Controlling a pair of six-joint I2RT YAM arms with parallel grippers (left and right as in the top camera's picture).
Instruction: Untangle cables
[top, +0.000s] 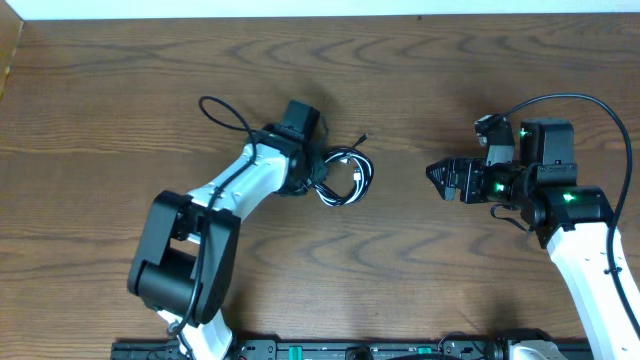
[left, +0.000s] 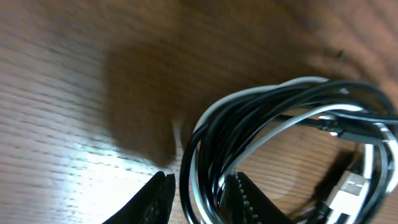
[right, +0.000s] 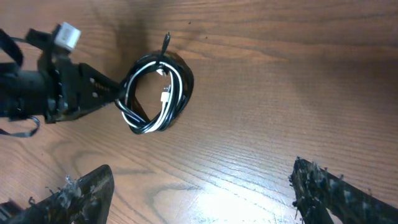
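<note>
The cables (top: 347, 180) lie as one small coil of black and white cords on the wooden table, just right of the left arm's wrist. In the left wrist view the coil (left: 261, 118) has a white plug end at the lower right. My left gripper (left: 202, 179) has its two fingers on either side of the coil's left side and is closing in on the strands. From above it (top: 320, 177) sits at the coil's left edge. My right gripper (top: 432, 172) is open and empty, to the right of the coil. Its wrist view shows the coil (right: 157, 93) and wide-apart fingers (right: 200, 169).
The left arm's own thicker black wire (top: 224, 114) loops over the table behind the arm. The table's far edge (top: 320, 17) runs along a white wall, and the left edge (top: 10, 60) is near the corner. Bare wood lies between the two grippers.
</note>
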